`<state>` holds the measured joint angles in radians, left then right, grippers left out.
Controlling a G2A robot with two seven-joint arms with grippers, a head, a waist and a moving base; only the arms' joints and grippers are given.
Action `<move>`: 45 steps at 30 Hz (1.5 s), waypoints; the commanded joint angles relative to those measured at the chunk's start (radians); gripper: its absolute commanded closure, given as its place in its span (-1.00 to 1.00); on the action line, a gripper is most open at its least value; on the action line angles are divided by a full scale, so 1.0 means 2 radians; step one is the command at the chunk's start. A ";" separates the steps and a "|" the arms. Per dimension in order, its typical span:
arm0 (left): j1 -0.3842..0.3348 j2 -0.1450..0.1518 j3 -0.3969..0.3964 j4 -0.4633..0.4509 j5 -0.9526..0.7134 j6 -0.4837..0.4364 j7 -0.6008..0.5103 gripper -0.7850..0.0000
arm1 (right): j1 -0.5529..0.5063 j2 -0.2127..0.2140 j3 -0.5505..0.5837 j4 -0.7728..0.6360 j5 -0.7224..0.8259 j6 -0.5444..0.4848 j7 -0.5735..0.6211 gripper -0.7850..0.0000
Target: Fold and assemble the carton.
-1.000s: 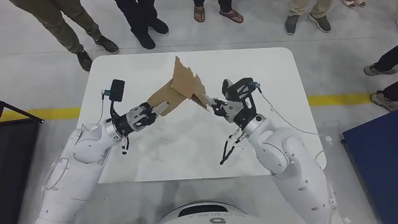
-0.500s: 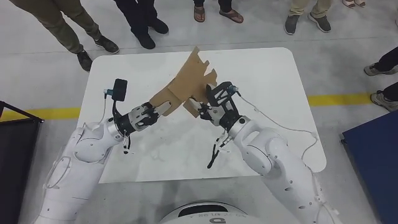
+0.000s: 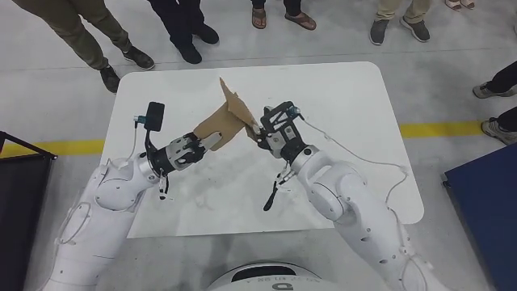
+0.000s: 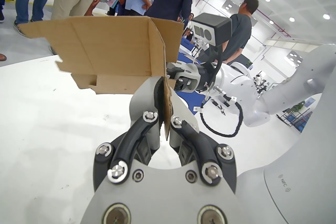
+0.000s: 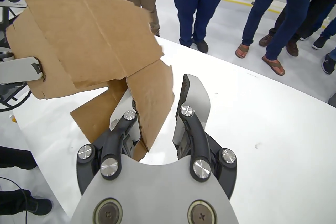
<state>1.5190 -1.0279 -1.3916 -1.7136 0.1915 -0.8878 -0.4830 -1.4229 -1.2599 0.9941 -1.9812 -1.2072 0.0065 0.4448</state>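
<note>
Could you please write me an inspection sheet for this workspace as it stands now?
Surface: white table, faint scuffs.
Job's things: brown carton, partly folded, held off the table between both grippers.
Clutter: nothing seen.
Grippers: left gripper shut on a carton edge; right gripper open, a flap resting against one finger.
Cables: black cable hanging loose under the right arm's wrist; thin light cable running along that arm.
Surroundings: grey floor with a yellow line.

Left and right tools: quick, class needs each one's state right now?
Left tool: closed on the carton.
Right tool: open, carton flap between its jaws.
</note>
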 commanded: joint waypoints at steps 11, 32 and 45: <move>0.003 0.003 0.003 0.005 0.008 0.002 -0.012 1.00 | -0.017 -0.001 0.038 -0.017 0.015 0.044 -0.033 1.00; 0.041 0.020 -0.108 0.039 0.000 0.051 0.009 -1.00 | -0.083 0.004 0.072 -0.056 0.003 0.041 -0.073 1.00; 0.008 0.010 -0.055 -0.061 0.111 0.185 0.049 -1.00 | -0.084 0.003 0.036 -0.033 -0.107 0.034 -0.162 1.00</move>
<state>1.5468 -1.0044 -1.5251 -1.8231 0.3981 -0.5376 -0.3897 -1.5873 -1.2539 1.0718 -2.0488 -1.4141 0.0716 0.1428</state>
